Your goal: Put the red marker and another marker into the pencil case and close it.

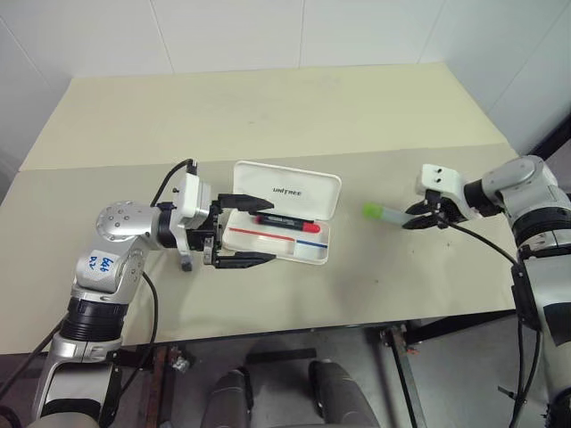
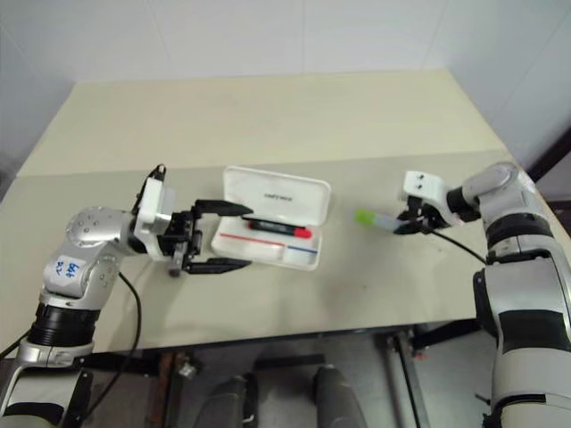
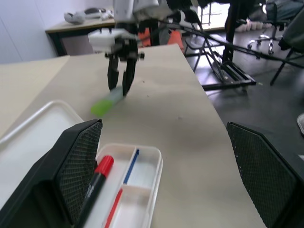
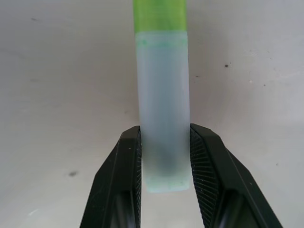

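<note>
The pencil case (image 1: 284, 223) is sitting open near the middle of the table, lid propped up at the back with the little black print on it, and the red marker (image 1: 284, 219) is already lying inside the tray, next to the red-and-blue stripe. So half the job looks done to me.

The left gripper (image 1: 239, 231) is right at the case's left end, fingers spread wide on either side of that end, not squeezing anything as far as I can tell. Looks like it's there to brace the case.

Off to the right, well apart from the case, the right gripper (image 4: 165, 156) has its jaws pinched on the pale end of the green-capped marker (image 4: 162, 109), cap pointing toward the case. The grip is near the very tail, so the marker could easily pivot or droop. If I were driving, I'd carry it over slow, line it up with the tray's long side, and let go low over the free compartment so it doesn't bounce out or land on the red one. Then the lid.

The table (image 1: 268, 116) is plain beige with a seam across it. Behind it is a white tiled wall (image 1: 268, 31). The left wrist view also catches another desk and some chair legs further off.
</note>
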Action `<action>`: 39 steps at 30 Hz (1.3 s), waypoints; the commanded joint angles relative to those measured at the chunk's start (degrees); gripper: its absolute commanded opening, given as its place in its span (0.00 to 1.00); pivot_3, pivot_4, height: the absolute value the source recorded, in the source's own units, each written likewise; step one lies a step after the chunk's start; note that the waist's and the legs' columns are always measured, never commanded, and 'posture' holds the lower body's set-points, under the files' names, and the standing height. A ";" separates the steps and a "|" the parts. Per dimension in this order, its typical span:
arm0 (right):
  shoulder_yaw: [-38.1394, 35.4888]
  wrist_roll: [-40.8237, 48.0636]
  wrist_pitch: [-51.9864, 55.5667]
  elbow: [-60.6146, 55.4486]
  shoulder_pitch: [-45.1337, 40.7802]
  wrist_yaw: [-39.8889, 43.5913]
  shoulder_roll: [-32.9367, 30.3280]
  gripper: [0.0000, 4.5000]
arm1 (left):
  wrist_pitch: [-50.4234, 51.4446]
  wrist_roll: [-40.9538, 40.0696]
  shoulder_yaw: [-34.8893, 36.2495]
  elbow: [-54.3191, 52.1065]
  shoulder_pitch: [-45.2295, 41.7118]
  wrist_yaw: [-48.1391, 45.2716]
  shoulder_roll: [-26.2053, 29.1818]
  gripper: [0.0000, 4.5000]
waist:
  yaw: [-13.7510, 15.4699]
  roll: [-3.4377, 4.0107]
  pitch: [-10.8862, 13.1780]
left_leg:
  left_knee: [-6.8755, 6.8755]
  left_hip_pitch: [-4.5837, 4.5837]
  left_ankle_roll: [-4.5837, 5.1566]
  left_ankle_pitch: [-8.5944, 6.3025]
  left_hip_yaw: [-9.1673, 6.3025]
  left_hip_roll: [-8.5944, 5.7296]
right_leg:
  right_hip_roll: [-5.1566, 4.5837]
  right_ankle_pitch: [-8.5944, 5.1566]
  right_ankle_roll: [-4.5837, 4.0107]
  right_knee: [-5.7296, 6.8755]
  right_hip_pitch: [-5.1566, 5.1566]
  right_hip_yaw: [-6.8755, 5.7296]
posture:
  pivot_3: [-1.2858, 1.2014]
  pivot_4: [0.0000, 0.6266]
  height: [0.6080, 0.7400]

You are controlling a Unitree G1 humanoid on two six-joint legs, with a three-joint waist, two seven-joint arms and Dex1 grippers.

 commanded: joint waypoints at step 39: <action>21.20 21.16 64.55 -72.23 4.60 -21.70 18.96 0.24 | -7.47 1.12 17.02 9.94 13.16 -1.88 14.01 1.00 | 0.06 -0.29 -0.14 | -0.38 -0.15 0.03 -0.12 0.26 0.40 | 0.27 -0.06 -0.51 -0.06 -0.53 0.15 | 0.52 0.24 1.00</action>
